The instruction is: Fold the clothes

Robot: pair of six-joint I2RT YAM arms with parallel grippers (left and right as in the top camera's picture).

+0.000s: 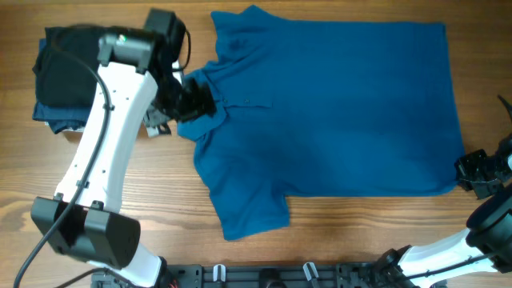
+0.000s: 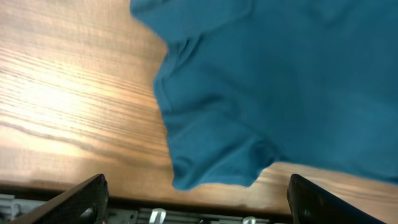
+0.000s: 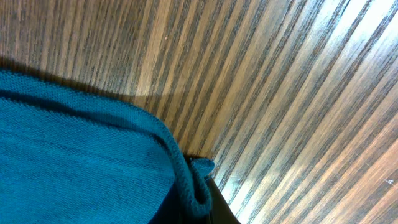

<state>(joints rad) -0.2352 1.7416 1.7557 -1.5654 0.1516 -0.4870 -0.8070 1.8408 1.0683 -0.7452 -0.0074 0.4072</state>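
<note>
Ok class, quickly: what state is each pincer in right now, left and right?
Left pincer: open, holding nothing.
Right pincer: closed, pinching a corner of the blue shirt.

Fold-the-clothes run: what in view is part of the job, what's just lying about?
Job:
bright blue short-sleeved polo shirt, spread flat
left gripper, open by the collar
right gripper, shut on the hem corner

Lying about:
stack of black and dark navy folded garments, on the wooden table
</note>
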